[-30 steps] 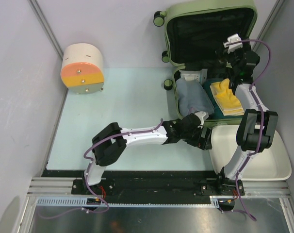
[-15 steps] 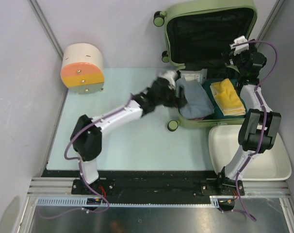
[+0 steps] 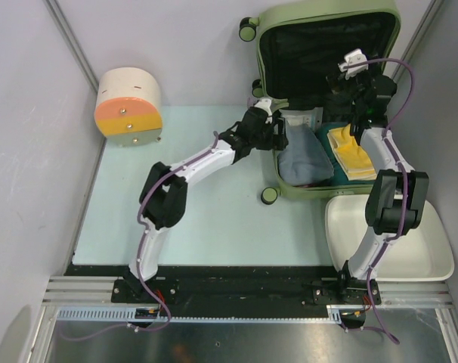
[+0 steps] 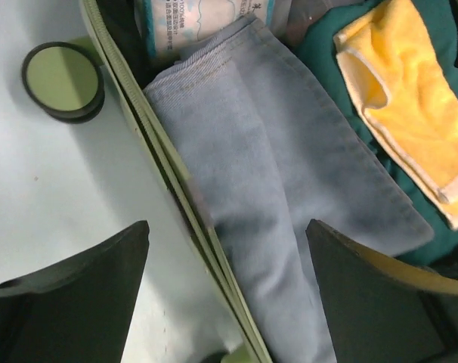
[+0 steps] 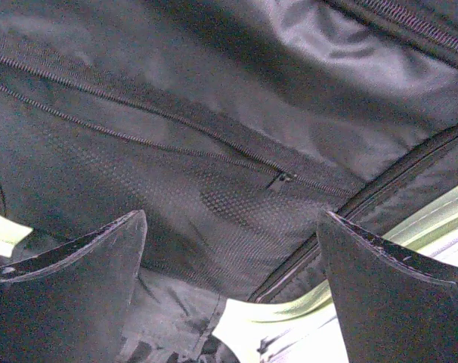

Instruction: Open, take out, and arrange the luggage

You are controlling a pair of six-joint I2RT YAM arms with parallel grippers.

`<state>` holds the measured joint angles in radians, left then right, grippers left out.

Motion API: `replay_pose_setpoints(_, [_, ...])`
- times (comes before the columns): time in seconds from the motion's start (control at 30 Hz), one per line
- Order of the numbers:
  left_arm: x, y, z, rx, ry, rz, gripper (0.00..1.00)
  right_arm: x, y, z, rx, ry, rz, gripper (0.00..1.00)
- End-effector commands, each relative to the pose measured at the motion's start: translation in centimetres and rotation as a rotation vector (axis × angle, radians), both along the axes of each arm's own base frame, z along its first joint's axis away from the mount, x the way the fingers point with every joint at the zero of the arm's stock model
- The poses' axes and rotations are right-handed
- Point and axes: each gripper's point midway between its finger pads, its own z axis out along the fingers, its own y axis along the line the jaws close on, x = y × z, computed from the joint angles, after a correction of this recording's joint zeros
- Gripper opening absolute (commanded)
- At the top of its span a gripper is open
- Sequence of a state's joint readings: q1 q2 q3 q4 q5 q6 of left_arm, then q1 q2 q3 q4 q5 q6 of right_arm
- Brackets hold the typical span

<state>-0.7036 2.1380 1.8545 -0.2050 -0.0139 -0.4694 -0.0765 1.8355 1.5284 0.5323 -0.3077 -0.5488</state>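
Gaping wide and holding nothing, the left gripper (image 4: 225, 227) hangs over the left rim of the luggage (image 3: 329, 15), above folded jeans (image 4: 267, 174). Beside the jeans lie a yellow towel (image 4: 403, 98) on teal cloth and a white printed packet (image 4: 199, 19). A green wheel (image 4: 63, 79) rests on the pale mat (image 3: 191, 189) outside the rim.

The right gripper (image 5: 230, 219) also stands wide open and empty, facing the black lining of the raised lid and its zip pull (image 5: 282, 179).

The luggage lies open at the upper right of the top view, its lid toward the back wall (image 3: 184, 45). A white basin (image 3: 433, 257) sits at lower right, touching the luggage's near edge. A cream-and-orange drum (image 3: 128, 106) stands at upper left, well apart. Plain grey walls enclose the mat, and a metal rail (image 3: 244, 291) runs along the bottom.
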Motion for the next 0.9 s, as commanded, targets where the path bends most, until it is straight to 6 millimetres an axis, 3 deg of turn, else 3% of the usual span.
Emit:
replay_pose_setpoints(0.0, [2.0,-1.2,-0.7,-0.006,-0.018,-0.002,0.88,0.4,0.3,4.1,0.009,-0.122,-0.021,1.0])
replay_pose_setpoints(0.13, [3.0,-0.6,-3.7,0.023,0.02,0.019,0.7,1.3,1.0,4.1,-0.004,-0.131,-0.021,0.99])
replay_pose_setpoints(0.17, [3.3,-0.2,-4.1,0.023,0.028,0.033,0.55,1.5,1.2,4.2,-0.005,-0.133,-0.02,1.0])
replay_pose_setpoints(0.23, [4.3,1.6,-5.6,0.029,0.062,0.071,0.45,1.8,1.8,4.7,-0.005,-0.144,-0.014,1.0])
replay_pose_setpoints(0.3, [5.0,2.8,-6.1,0.032,0.073,0.093,0.28,2.3,2.1,4.7,-0.01,-0.152,-0.011,1.0])
replay_pose_setpoints(0.33, [5.8,4.1,-6.0,0.032,0.073,0.118,0.18,2.4,2.6,4.7,-0.01,-0.158,-0.002,1.0])
replay_pose_setpoints(0.37, [6.1,5.0,-5.8,0.024,0.08,0.144,0.01,2.8,2.7,4.2,-0.02,-0.155,-0.005,1.0])
replay_pose_setpoints(0.4, [6.2,6.1,-6.3,0.028,0.095,0.168,0.0,3.1,2.8,4.1,-0.022,-0.156,-0.009,1.0])
replay_pose_setpoints(0.47, [6.9,8.4,-4.8,0.007,0.09,0.222,0.0,3.9,2.8,3.9,-0.026,-0.165,-0.016,1.0])
replay_pose_setpoints(0.5, [7.2,10.2,-5.3,0.013,0.105,0.259,0.0,4.2,2.7,3.9,-0.024,-0.168,-0.022,1.0])
replay_pose_setpoints(0.53, [7.4,11.3,-3.8,0.003,0.086,0.285,0.0,4.2,4.6,5.1,-0.02,-0.194,0.007,1.0])
replay_pose_setpoints(0.6, [7.9,14.1,-3.6,-0.002,0.096,0.336,0.0,5.4,4.9,4.3,-0.015,-0.186,0.005,1.0])
replay_pose_setpoints(0.63, [8.0,15.1,-2.3,-0.015,0.082,0.352,0.0,5.6,5.4,5.5,-0.014,-0.211,0.009,1.0])
replay_pose_setpoints(0.67, [8.1,16.3,-1.8,-0.012,0.072,0.381,0.0,5.8,6.0,5.5,-0.014,-0.213,0.018,1.0])
replay_pose_setpoints(0.7, [8.2,18.4,-2.4,-0.001,0.084,0.418,0.0,6.5,6.4,4.9,-0.019,-0.208,0.021,1.0])
replay_pose_setpoints(0.77, [8.1,20.2,-0.8,-0.02,0.067,0.444,0.0,6.7,7.0,6.1,-0.018,-0.236,0.026,1.0])
replay_pose_setpoints(0.8, [7.8,22.1,-1.7,-0.012,0.09,0.476,0.0,6.9,7.7,6.0,-0.018,-0.235,0.034,1.0])
replay_pose_setpoints(0.83, [7.6,23.0,-1.5,-0.016,0.09,0.492,0.0,7.5,8.0,5.1,-0.021,-0.218,0.038,1.0])
replay_pose_setpoints(0.87, [7.4,23.8,-0.6,-0.033,0.081,0.507,0.0,7.5,8.4,5.9,-0.02,-0.236,0.044,1.0])
